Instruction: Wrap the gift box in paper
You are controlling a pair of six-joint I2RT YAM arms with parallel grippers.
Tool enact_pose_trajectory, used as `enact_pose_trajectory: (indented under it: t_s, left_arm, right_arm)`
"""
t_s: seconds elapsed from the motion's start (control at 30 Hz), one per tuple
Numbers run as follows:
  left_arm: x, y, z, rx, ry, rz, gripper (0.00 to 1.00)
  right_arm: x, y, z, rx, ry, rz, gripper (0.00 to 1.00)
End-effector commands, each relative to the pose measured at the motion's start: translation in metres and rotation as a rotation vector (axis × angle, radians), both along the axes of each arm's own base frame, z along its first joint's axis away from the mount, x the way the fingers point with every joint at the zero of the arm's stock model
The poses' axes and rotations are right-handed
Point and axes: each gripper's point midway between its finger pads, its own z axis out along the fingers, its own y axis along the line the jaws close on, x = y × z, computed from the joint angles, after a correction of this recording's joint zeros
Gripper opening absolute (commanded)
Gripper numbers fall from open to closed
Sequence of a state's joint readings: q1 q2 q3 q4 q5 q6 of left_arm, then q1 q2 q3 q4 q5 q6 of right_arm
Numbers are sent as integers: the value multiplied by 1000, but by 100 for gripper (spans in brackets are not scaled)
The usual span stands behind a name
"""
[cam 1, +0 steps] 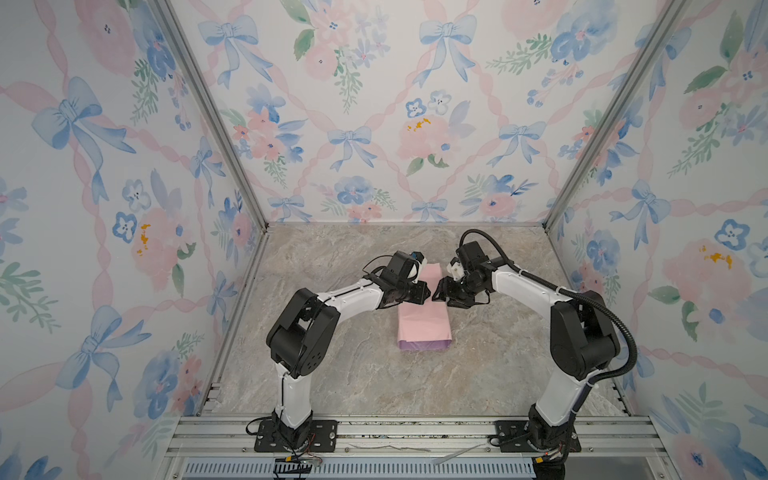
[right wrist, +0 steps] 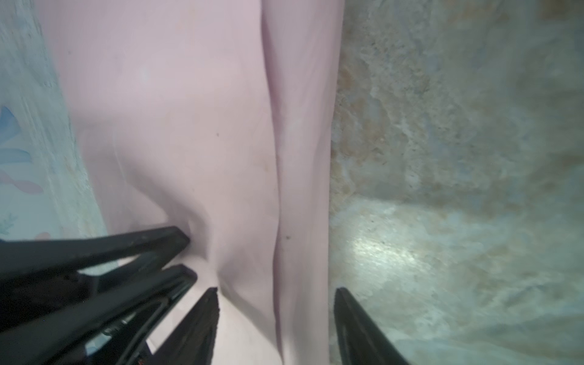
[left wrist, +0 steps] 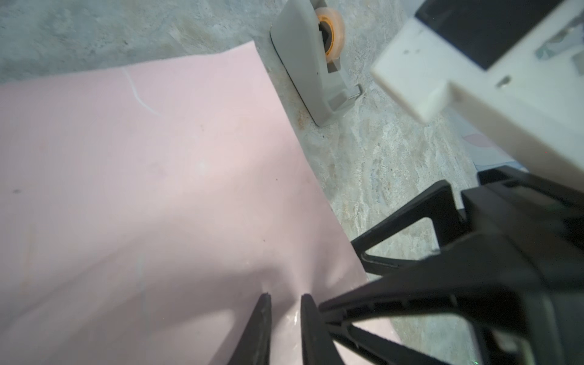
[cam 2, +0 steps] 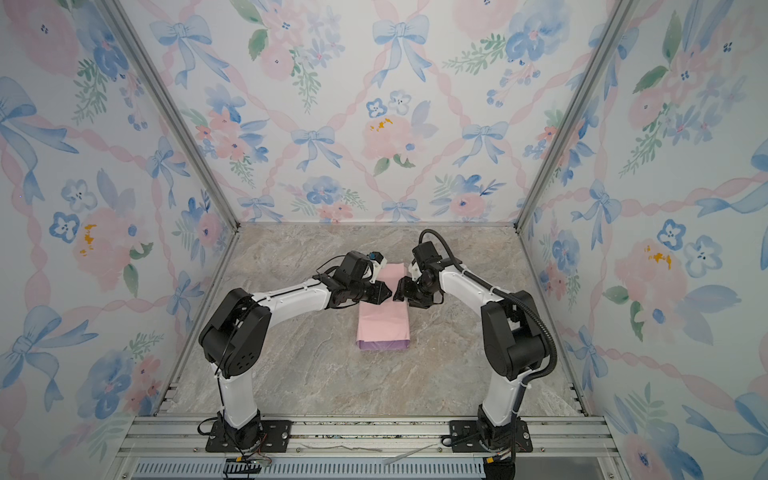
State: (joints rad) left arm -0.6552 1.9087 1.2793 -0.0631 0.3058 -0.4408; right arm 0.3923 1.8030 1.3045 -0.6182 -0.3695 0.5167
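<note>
Resting on the paper (cam 1: 422,328), the left gripper (left wrist: 284,298) had its two fingers almost together. A gap still showed between their tips, so I judged that it was only touching the paper and not gripping it. The right gripper (right wrist: 275,290) stood just beside it, tip nearly against tip in both top views, but its fingers were wide apart. A long fold of the sheet ran between them and neither finger pressed on it. This arrangement made sense to me: one side held the flap down on top of the packet, while the other was free to go for something else.

The paper lay on the marble table (cam 1: 353,374) as a long narrow packet, pale pink side up. The lilac side showed only at the end nearest the arm bases. The gift box itself was not visible in any view. The block shape under that near end suggested that the box sat inside, covered by the folded sheet.

A beige tape dispenser (left wrist: 303,63) stood on the table just beside the far corner of the paper, near both grippers. It was probably placed there so that tape could be reached without releasing the flap. The far end of the packet lay flat and was not closed, so the wrapping seemed to me about half done.
</note>
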Motion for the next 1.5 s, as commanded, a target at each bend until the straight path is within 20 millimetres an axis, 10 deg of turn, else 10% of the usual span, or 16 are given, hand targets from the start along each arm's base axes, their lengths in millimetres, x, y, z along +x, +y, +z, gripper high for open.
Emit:
enact_pose_trajectory:
  t_s: [0.0, 0.4, 0.87, 1.23, 1.47]
  left_arm:
    - [-1, 7, -23, 50, 23, 6, 20]
    - [-4, 8, -14, 37, 14, 0, 18]
    - [2, -19, 39, -120, -49, -70, 19]
    - [-1, -8, -21, -31, 45, -28, 18]
    - [-9, 6, -40, 12, 71, -11, 17]
  right_arm:
    - [-8, -13, 20, -5, -21, 5, 70]
    - [-5, -1, -5, 40, 38, 48, 48]
    - [-10, -12, -18, -28, 57, 32, 35]
    - [-9, -15, -11, -29, 39, 29, 37]
    - [4, -29, 38, -10, -77, 23, 52]
